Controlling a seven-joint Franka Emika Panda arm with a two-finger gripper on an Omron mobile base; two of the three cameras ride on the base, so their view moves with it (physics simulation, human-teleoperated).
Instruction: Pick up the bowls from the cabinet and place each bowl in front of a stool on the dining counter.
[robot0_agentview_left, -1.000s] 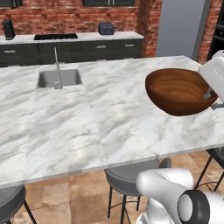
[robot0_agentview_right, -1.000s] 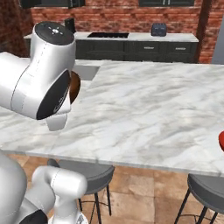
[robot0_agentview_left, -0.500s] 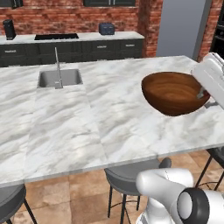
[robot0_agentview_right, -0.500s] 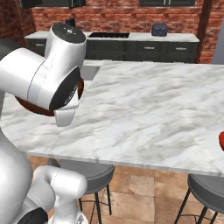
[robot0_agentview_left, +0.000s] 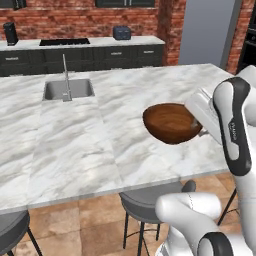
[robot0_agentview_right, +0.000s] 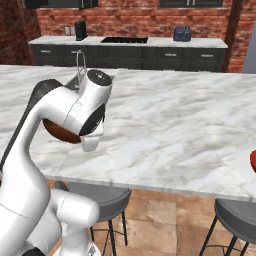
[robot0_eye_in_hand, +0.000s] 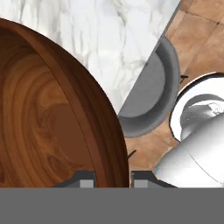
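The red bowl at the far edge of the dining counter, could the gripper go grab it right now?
Probably not as things stand. The gripper is shut on the rim of the wooden bowl, so it has no free grasp. The red bowl sits far across the dining counter; nothing stands between them.

Count from my feed: 2 bowls, i.e. 1 wooden bowl (robot0_agentview_left: 171, 123) and 1 red bowl (robot0_agentview_right: 253, 161) at frame edge. 3 stools: left (robot0_agentview_left: 11, 231), middle (robot0_agentview_left: 145, 202), right (robot0_agentview_right: 238, 216). 1 dining counter (robot0_agentview_left: 75, 145) w/ 1 sink (robot0_agentview_left: 68, 89), 1 faucet (robot0_agentview_left: 65, 77).
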